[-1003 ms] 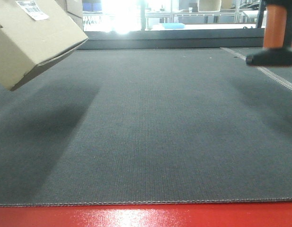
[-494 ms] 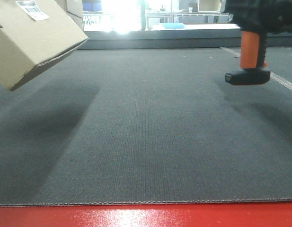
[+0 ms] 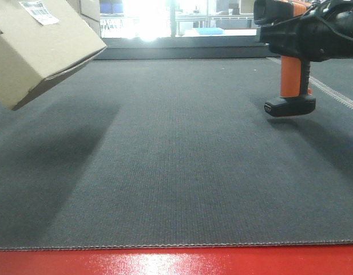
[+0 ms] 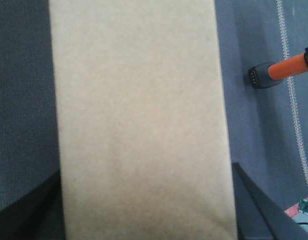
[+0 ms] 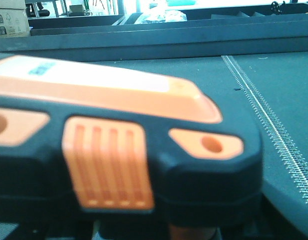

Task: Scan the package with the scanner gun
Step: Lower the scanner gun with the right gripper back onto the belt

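The package [image 3: 42, 48] hangs tilted above the surface [image 3: 176, 172] at far left, gripped in the left claw [image 4: 144, 220], apparently to present its label [image 3: 39, 11]. The scanner [image 3: 288, 63] is held aloft at right, clenched in the right claw [image 3: 328, 31], head aimed leftward and well apart from the package. Only a stitched seam [image 3: 336, 97] lies nearby; nothing blocks the line between them.

Tan package [image 4: 139, 120] filling the frame
Its plain face runs top to bottom over the grey tabletop [image 4: 24, 100]; at right, apart from it, the scanner gun [image 4: 273, 72] shows its orange stem and black foot.
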Controlling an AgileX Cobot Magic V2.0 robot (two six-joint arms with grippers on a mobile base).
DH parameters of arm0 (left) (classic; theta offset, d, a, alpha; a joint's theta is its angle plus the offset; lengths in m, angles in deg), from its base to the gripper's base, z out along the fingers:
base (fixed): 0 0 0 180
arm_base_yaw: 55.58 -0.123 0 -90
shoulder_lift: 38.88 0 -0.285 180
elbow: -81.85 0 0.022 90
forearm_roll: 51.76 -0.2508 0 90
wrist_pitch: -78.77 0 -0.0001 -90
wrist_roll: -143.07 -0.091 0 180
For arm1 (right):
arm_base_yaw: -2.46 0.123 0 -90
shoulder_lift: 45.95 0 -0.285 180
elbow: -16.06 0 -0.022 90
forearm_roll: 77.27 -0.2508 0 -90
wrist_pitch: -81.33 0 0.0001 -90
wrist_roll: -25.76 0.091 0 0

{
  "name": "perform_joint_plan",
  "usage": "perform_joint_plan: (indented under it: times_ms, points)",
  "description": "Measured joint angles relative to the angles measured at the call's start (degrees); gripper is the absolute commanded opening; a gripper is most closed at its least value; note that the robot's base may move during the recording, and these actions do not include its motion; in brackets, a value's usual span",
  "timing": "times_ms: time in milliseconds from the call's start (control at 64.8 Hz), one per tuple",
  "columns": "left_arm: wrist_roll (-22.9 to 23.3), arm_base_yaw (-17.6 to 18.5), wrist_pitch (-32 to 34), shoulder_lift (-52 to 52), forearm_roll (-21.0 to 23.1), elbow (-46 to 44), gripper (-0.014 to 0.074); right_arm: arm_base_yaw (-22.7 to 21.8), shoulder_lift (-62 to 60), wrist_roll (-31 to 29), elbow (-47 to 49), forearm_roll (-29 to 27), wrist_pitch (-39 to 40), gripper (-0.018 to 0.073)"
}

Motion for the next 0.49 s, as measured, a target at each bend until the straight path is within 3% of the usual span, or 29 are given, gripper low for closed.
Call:
perform_joint_plan:
  times_ms: [494]
  points:
    - [0.0, 0.0, 0.0, 0.0, 0.0, 0.0, -0.0111, 0.0, 3.0, 0.24, 0.0, 0.11, 2.74, -0.016]
